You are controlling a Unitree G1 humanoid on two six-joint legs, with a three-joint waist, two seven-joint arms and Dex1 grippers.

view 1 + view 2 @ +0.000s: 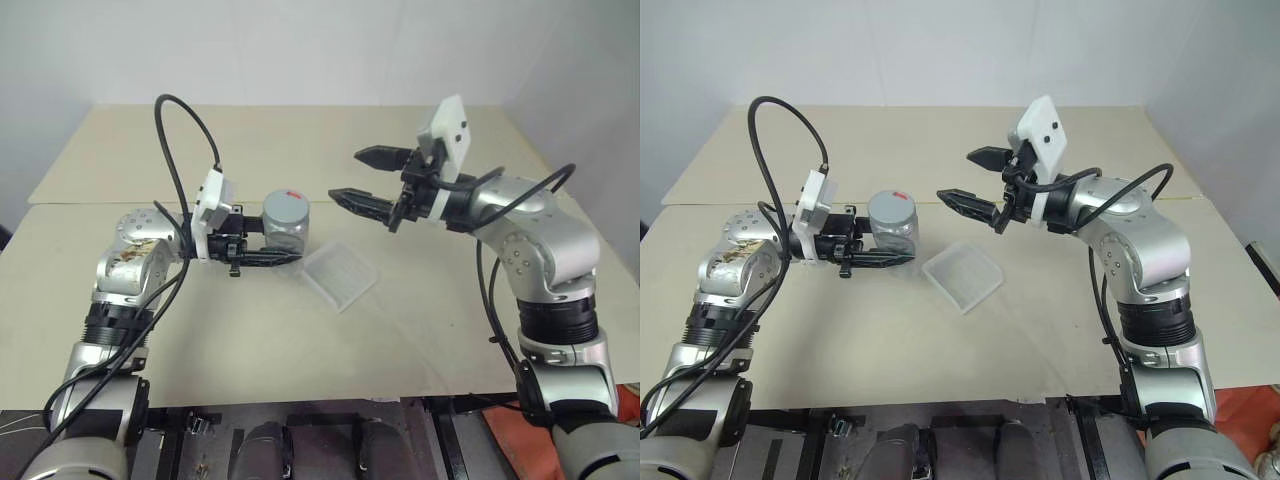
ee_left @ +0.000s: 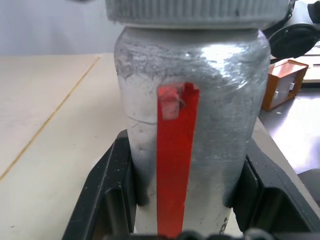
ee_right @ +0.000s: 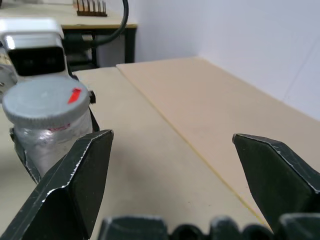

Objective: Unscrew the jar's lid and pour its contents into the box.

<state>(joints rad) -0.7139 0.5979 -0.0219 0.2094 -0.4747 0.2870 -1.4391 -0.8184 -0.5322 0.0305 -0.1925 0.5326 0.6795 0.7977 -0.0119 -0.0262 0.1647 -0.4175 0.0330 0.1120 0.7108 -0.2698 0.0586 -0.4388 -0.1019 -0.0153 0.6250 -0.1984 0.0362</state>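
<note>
Gripping the jar (image 1: 284,232) upright above mid-desk (image 1: 400,330), left gripper (image 1: 268,244) clamped on its sides, lid (image 1: 286,205) on, right gripper (image 1: 365,176) spread wide beside it, box (image 1: 340,274) on the desk just below.

No legible txt; jar (image 2: 190,140) label just red strip, unreadable

Left claw (image 1: 268,243) level, pointing right, fingers clamped tight. Right claw (image 1: 362,178) level, aimed forward-left, fingers spread wide and holding nothing. Both arms raised, elbows out.
</note>
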